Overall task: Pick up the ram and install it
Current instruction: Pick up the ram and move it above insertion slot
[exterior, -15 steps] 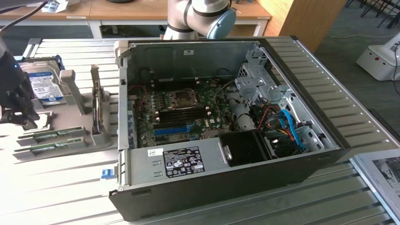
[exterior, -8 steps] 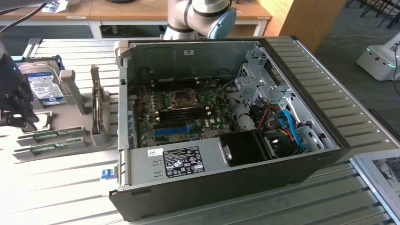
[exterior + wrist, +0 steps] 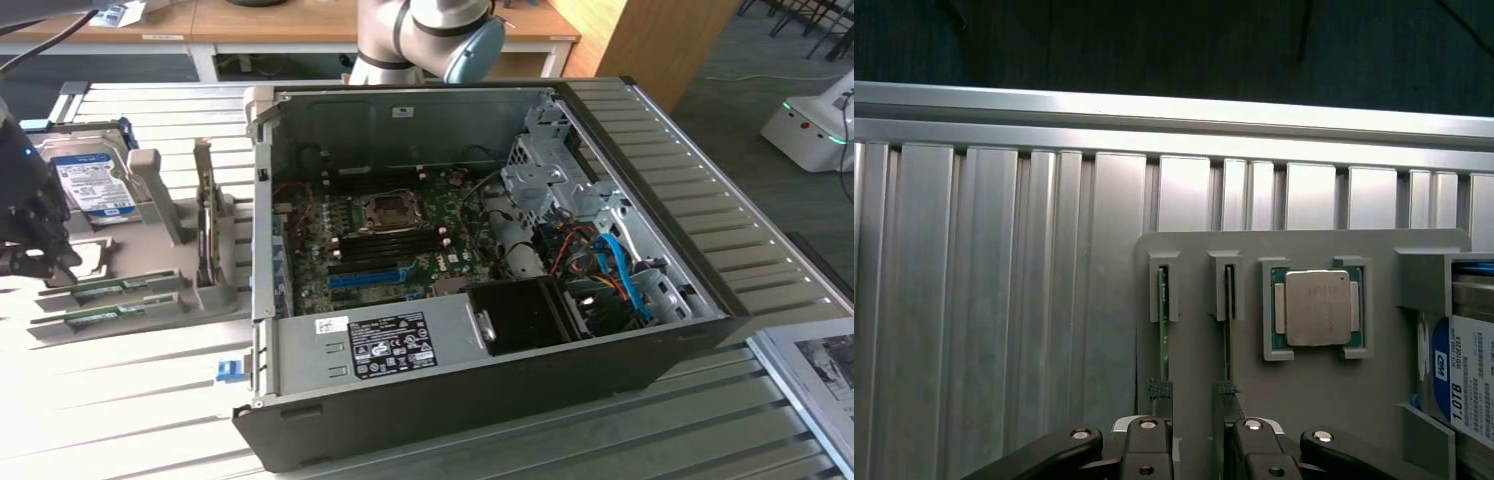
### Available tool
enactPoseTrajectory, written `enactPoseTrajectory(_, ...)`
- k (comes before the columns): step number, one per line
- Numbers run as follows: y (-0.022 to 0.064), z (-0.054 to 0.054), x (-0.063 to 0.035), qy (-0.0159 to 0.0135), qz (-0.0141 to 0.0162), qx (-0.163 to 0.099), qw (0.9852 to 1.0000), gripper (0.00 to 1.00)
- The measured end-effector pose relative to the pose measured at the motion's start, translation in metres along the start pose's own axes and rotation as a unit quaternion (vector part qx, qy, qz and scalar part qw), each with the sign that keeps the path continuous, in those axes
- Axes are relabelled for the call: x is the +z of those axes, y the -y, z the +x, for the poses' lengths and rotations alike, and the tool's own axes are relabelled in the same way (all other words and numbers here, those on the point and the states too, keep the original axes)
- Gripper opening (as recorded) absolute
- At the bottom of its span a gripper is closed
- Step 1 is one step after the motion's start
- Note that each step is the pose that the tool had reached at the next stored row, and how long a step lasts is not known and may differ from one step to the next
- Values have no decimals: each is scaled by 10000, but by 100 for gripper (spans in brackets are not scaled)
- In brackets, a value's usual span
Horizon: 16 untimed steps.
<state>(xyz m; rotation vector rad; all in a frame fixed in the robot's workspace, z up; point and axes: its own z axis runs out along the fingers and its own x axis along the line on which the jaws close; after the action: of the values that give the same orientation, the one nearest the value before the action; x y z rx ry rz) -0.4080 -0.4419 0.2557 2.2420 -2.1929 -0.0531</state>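
Hovering above the grey parts holder [image 3: 1314,405] with the gripper [image 3: 1194,446] spread apart and clamped on nothing. Just beneath: two ram sticks [image 3: 1164,330] standing on edge in side-by-side slots, not yet lifted.

To grip well: centre on one stick alone, keep the pads parallel to its long faces, come straight down, and close clear of the neighbour. Hard to tell from the wrist view whether lined up on the one stick or the other.

From the wrist view: the sticks' thin top edges, a processor [image 3: 1317,308] in its pocket beside them, a hard drive [image 3: 1466,385] past that.

From the exterior view: the open computer case [image 3: 441,400], its motherboard [image 3: 310,262] and the dark memory slots [image 3: 400,240], right beside the holder, toward the exterior view's right.
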Motion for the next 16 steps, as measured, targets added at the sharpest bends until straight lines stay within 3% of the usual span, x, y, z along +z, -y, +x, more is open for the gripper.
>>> enactPoseTrajectory(16,-2,104,-2,0,0,1,10000,30)
